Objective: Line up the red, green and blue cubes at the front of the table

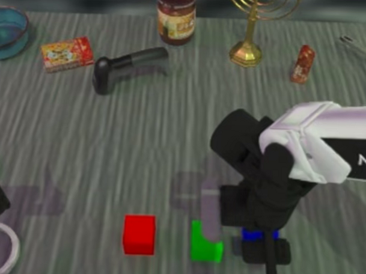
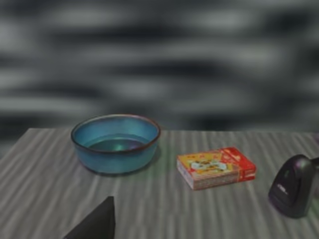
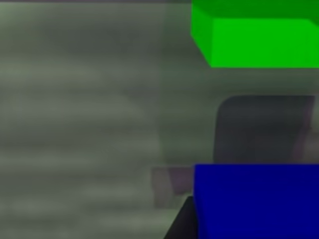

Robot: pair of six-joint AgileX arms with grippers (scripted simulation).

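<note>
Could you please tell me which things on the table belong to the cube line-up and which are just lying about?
Job: red cube, green cube, blue cube under the right gripper.
Lying about: bowl, printed box, scanner, jar, candelabra, red bottle.

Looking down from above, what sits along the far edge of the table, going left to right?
Blue bowl → red-orange printed box → black handheld scanner → jar with a label → gold candle holder → small red bottle.
</note>
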